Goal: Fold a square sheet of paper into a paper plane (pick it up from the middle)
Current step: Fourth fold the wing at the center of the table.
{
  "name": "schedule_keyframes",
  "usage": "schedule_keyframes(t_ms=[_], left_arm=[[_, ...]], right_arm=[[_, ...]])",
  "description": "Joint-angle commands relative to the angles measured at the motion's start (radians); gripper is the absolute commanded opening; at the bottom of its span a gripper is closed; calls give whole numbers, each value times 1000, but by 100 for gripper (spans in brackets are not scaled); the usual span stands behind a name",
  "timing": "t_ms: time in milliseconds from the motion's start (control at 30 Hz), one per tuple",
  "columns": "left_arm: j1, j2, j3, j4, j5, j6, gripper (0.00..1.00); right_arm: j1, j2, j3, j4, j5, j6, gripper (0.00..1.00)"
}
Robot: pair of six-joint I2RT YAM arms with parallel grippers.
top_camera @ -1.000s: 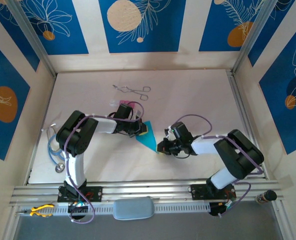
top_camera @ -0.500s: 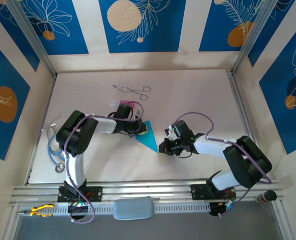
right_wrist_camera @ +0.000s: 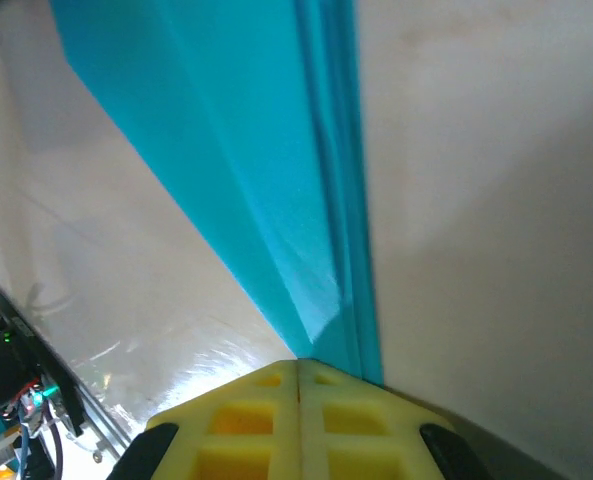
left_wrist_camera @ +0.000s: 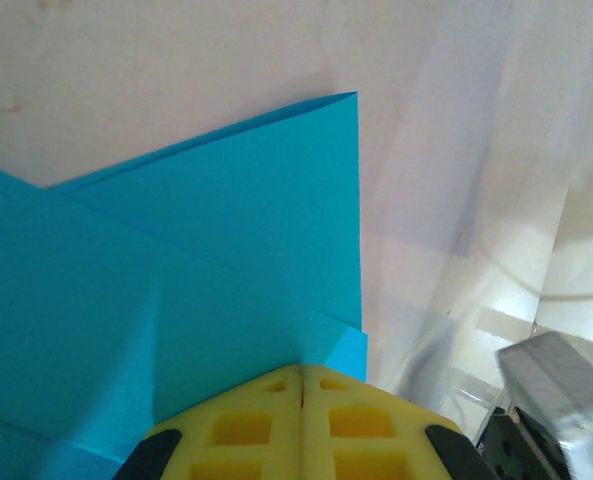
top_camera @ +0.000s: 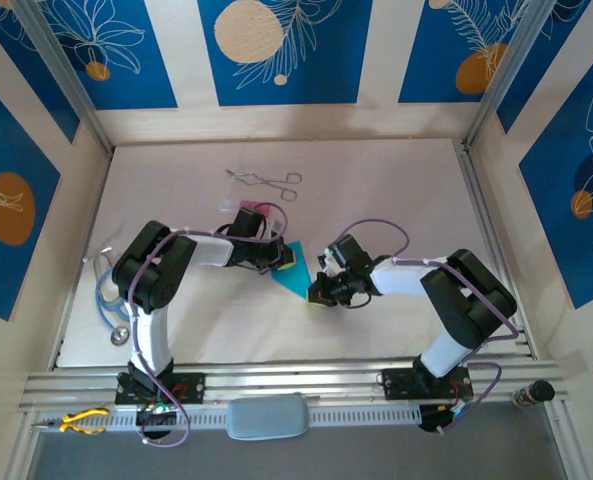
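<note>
Cyan paper plane [top_camera: 296, 281], overhead: left gripper [top_camera: 288, 259] at its far corner, right gripper [top_camera: 319, 298] at its near tip. Wrist views add its creases and show both pairs of jaws pressed together.

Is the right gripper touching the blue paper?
Touching. In the right wrist view, the shut yellow tips of the right gripper meet the folded edge of the blue paper, with no gap.

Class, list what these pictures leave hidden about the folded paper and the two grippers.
- Top view: both ends of the paper plane lie under the left gripper and right gripper.
- Left wrist view: paper runs off the left and bottom edges.
- Right wrist view: paper cut by the top edge; pinched or merely pressed, unclear.
</note>
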Motion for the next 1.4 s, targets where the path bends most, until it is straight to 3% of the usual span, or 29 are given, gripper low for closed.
schedule_keyframes(t_ms=[0, 333, 500, 667, 900, 1367], left_arm=[[15, 17, -9, -38, -44, 7, 4], [14, 4, -16, -28, -43, -11, 4], [10, 3, -18, -22, -45, -18, 4], [9, 4, -20, -22, -47, -18, 4], [10, 3, -13, -23, -39, -18, 4], [-39, -107, 20, -80, -16, -4, 4]], right_arm=[[-1, -41, -63, -51, 17, -6, 1], [-64, -192, -56, -63, -15, 0, 1], [-70, -90, 55, -32, -69, 12, 2], [-68, 36, 144, -25, -41, 57, 3], [-71, 149, 160, -24, -33, 73, 2], [-74, 169, 95, -50, 10, 65, 0]])
